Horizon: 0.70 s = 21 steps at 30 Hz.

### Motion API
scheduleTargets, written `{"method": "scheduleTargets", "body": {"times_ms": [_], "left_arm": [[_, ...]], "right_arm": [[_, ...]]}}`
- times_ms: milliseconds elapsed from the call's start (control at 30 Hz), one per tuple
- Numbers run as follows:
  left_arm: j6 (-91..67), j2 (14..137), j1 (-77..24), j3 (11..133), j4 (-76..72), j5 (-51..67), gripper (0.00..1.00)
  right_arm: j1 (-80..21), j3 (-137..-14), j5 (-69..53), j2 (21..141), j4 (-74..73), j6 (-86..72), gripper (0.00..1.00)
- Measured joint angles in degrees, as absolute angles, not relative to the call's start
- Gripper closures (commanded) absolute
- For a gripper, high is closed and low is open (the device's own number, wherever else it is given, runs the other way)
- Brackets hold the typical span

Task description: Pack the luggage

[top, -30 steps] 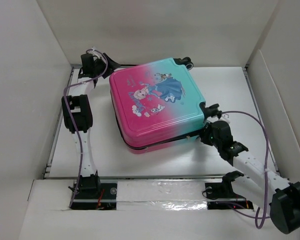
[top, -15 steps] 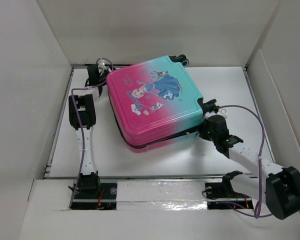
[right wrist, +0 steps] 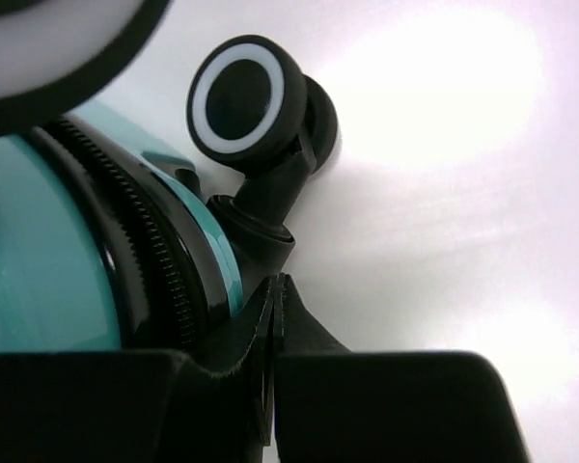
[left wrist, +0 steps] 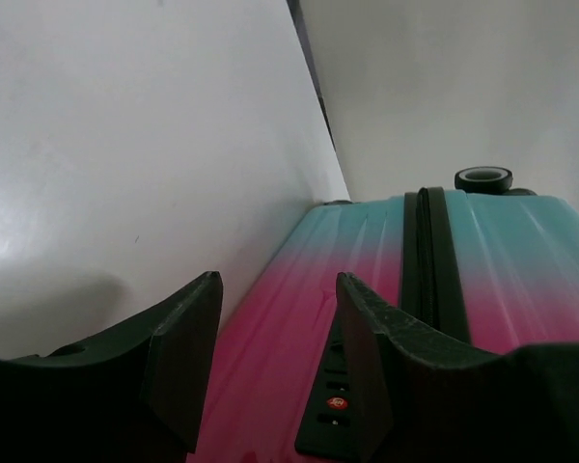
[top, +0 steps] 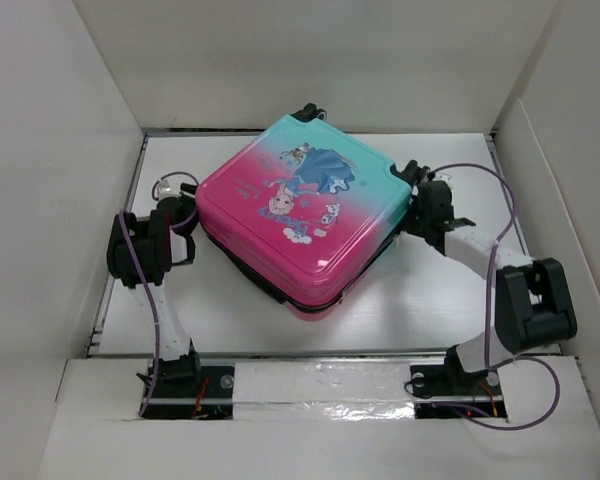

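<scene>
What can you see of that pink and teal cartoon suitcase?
Glossy hard-shell pink-to-teal suitcase, princess print up, lies flat and closed on the white table, turned diamond-wise. It has a black zipper seam and black wheels at the teal end. The open left gripper faces its pink side; the shut right gripper sits beside a wheel.

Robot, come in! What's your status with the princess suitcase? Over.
Left gripper: jaws open, at luggage side. Right gripper: jaws shut, beside a wheel. Luggage closed, lying flat on table.
</scene>
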State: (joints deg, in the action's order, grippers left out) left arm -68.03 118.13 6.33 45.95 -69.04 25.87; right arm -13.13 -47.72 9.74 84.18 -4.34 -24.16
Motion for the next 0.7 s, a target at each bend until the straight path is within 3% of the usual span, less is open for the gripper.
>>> {"method": "scheduleTargets", "body": {"times_ms": [100, 233, 433, 533, 633, 700], "left_arm": [[-71.6, 115.3, 6.6, 39.7, -71.4, 24.1, 0.51], [-75.3, 114.5, 6.7, 37.0, -71.6, 24.9, 0.43], [-71.5, 105.7, 5.9, 40.7, -61.9, 20.7, 0.32], [-66.0, 97.3, 4.8, 48.1, -49.9, 13.5, 0.26], [-61.2, 88.0, 4.2, 57.6, -42.0, 6.7, 0.25], [-58.2, 83.0, 4.3, 62.0, -38.3, 3.3, 0.3]], "right_arm": [[-10.9, -56.1, 6.9, 91.4, -6.0, -22.1, 0.99], [-8.9, -63.9, 2.2, 96.5, -6.2, -21.3, 0.86], [-7.9, -64.6, -1.2, 93.3, -5.9, -22.9, 0.42], [-7.9, -64.5, -3.4, 90.2, -6.4, -24.0, 0.29], [-8.0, -63.6, -5.7, 85.2, -5.3, -24.5, 0.26], [-7.9, -62.0, -6.7, 81.5, -4.3, -24.9, 0.27]]}}
